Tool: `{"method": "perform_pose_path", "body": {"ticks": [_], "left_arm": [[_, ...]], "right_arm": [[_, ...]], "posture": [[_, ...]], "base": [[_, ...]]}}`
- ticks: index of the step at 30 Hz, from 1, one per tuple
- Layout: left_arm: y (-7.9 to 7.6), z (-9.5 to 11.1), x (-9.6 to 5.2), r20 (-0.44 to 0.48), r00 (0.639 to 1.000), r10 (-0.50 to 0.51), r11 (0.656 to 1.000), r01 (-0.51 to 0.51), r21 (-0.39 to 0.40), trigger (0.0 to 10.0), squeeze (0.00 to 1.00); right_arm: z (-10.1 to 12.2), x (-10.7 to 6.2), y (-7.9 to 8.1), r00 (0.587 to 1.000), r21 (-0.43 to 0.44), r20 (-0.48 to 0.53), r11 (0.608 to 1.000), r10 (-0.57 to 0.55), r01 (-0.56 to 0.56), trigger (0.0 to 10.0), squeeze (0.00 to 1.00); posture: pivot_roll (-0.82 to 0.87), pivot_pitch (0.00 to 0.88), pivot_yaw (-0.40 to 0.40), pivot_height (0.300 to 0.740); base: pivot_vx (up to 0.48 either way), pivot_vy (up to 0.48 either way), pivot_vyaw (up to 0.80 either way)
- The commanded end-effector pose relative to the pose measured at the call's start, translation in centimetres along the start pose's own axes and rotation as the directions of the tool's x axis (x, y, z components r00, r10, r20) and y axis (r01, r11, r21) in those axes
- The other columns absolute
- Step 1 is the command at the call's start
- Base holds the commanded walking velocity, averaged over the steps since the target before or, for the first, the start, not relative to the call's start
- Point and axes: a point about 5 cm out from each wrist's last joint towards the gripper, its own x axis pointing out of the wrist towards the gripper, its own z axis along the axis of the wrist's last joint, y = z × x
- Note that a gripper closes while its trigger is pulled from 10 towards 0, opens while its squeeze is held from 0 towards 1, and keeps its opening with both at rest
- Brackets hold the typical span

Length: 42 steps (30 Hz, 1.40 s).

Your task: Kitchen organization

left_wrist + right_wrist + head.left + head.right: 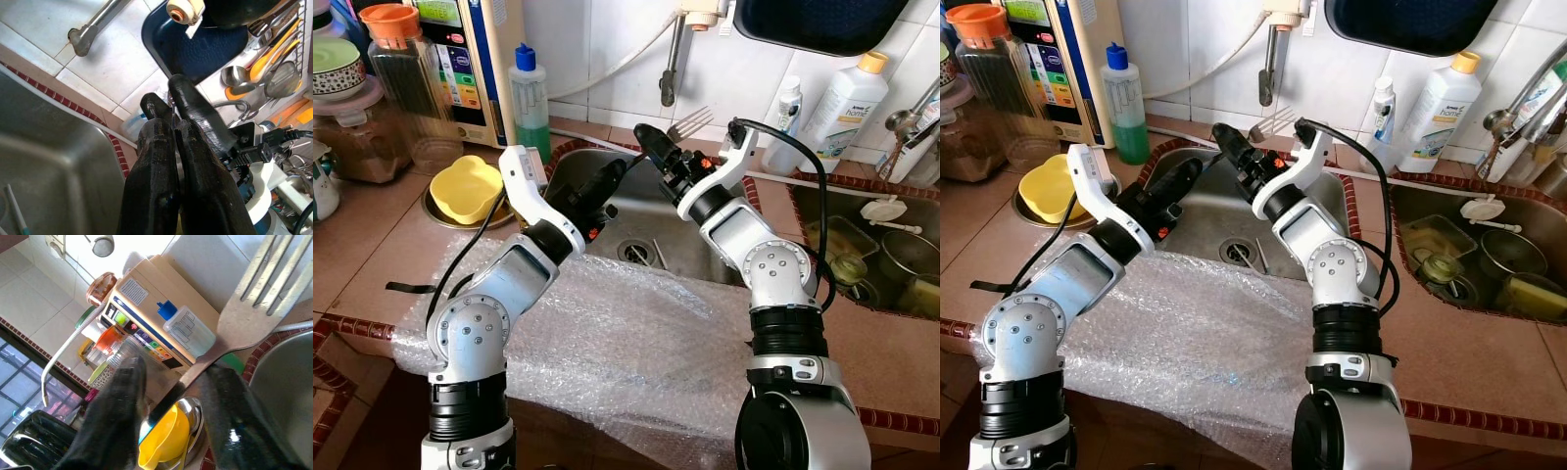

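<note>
A metal fork (690, 122) is raised over the steel sink (607, 166), tines pointing up toward the tiled wall. My right gripper (651, 147) is shut on the fork; in the right wrist view the fork (254, 308) runs slantwise between the two black fingers (117, 406). My left gripper (619, 174) reaches over the sink's left part with its tips just below and left of the right gripper. Its fingers (156, 161) are shut, pressed together. Whether the left tips touch the fork's handle cannot be made out.
A yellow bowl (467, 188) sits in a metal dish left of the sink, with a green soap bottle (530, 98) and jars behind it. Bubble wrap (607, 343) covers the counter's front. A second sink (876, 255) on the right holds dishes. A white bottle (842, 103) stands by the wall.
</note>
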Motion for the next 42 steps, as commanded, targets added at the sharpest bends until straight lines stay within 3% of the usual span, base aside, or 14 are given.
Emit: {"method": "perform_pose_path", "body": {"ticks": [1, 15, 19, 21, 22, 24, 27, 28, 29, 30, 31, 33, 34, 42], "left_arm": [[-0.1, -0.9, 0.0, -0.06, 0.998, 0.004, 1.0, -0.003, 0.01, 0.0, 0.0], [-0.2, -1.0, -0.5, -0.146, 0.989, -0.014, 0.997, 0.025, 0.076, 0.0, 0.0], [0.3, -0.5, -0.7, -0.166, 0.986, 0.013, 0.981, 0.02, 0.194, 0.0, 0.0], [0.3, -0.5, -0.7, -0.167, 0.986, 0.015, 0.979, 0.02, 0.204, 0.0, 0.0], [0.5, -0.2, -0.6, -0.161, 0.986, 0.034, 0.964, 0.01, 0.264, 1.4, 0.0], [0.7, -0.1, -0.5, -0.169, 0.984, 0.048, 0.954, 0.005, 0.3, 1.7, 0.0], [0.8, -0.3, -0.5, -0.198, 0.979, 0.047, 0.944, 0.021, 0.328, 3.1, 0.0], [0.8, -0.4, -0.6, -0.21, 0.977, 0.035, 0.941, 0.039, 0.337, 4.1, 0.0], [0.8, -0.4, -0.6, -0.21, 0.977, 0.035, 0.941, 0.039, 0.337, 4.1, 0.0], [0.8, -0.5, -0.6, -0.215, 0.976, 0.031, 0.94, 0.045, 0.339, 4.5, 0.65], [0.7, -0.7, -0.6, -0.224, 0.974, 0.022, 0.93, 0.062, 0.361, 8.8, 1.0], [0.6, -0.8, -0.6, -0.228, 0.973, 0.017, 0.927, 0.07, 0.368, 8.8, 1.0], [0.6, -0.8, -0.6, -0.226, 0.974, 0.019, 0.926, 0.068, 0.37, 10.0, 1.0], [0.8, -1.1, -0.9, -0.22, 0.975, 0.028, 0.917, 0.062, 0.394, 10.0, 1.0]], "right_arm": [[0.8, 0.0, 0.1, 0.999, -0.018, 0.037, 1.0, -0.001, 0.002, 0.0, 0.0], [1.1, -0.2, -0.3, 0.998, -0.032, 0.062, 0.999, -0.029, 0.031, 0.0, 0.0], [1.2, -0.3, -0.5, 0.997, -0.043, 0.068, 0.998, -0.036, 0.039, 0.0, 0.0], [1.2, -0.3, -0.5, 0.997, -0.043, 0.069, 0.998, -0.036, 0.039, 0.0, 0.0], [1.3, -0.4, -0.5, 0.997, -0.05, 0.071, 0.998, -0.039, 0.042, 0.0, 0.0], [1.3, -0.4, -0.5, 0.997, -0.056, 0.072, 0.997, -0.041, 0.045, 0.0, 0.0], [1.3, -0.4, -0.6, 0.997, -0.062, 0.072, 0.997, -0.04, 0.045, 0.0, 0.0], [1.3, -0.5, -0.6, 0.997, -0.065, 0.072, 0.997, -0.04, 0.044, 0.0, 0.0], [1.3, -0.5, -0.6, 0.997, -0.065, 0.072, 0.997, -0.04, 0.044, 0.0, 0.0], [1.3, -0.5, -0.6, 0.997, -0.067, 0.072, 0.997, -0.039, 0.044, 0.0, 0.0], [1.3, -0.5, -0.6, 0.996, -0.069, 0.074, 0.997, -0.04, 0.045, 0.0, 0.0], [1.3, -0.5, -0.6, 0.996, -0.069, 0.076, 0.997, -0.041, 0.046, 0.0, 0.0], [1.3, -0.5, -0.6, 0.996, -0.07, 0.077, 0.996, -0.041, 0.047, 0.0, 0.0], [1.5, -0.5, -0.8, 0.995, -0.098, 0.085, 0.993, -0.058, 0.067, 0.0, 0.0]], "posture": [[0.13, 0.046, -0.047, 0.74], [0.13, 0.051, -0.032, 0.74], [0.13, 0.049, -0.03, 0.74], [0.13, 0.049, -0.03, 0.74], [0.13, 0.049, -0.03, 0.74], [0.13, 0.049, -0.03, 0.74], [0.13, 0.048, -0.028, 0.74], [0.13, 0.047, -0.027, 0.74], [0.13, 0.047, -0.027, 0.74], [0.13, 0.046, -0.027, 0.74], [0.13, 0.046, -0.027, 0.74], [0.13, 0.046, -0.026, 0.74], [0.13, 0.046, -0.025, 0.74], [0.13, 0.048, -0.033, 0.74]], "base": [[0.0, 0.0, 0.0], [0.0, 0.0, 0.0], [0.0, 0.0, 0.0], [0.0, 0.0, 0.0], [0.0, 0.0, 0.0], [0.0, 0.0, 0.0], [0.0, 0.0, 0.0], [0.0, 0.0, 0.0], [0.0, 0.0, 0.0], [0.0, 0.0, 0.0], [0.0, 0.0, 0.0], [0.0, 0.0, 0.0], [0.0, 0.0, 0.0], [0.0, 0.0, 0.0]]}}
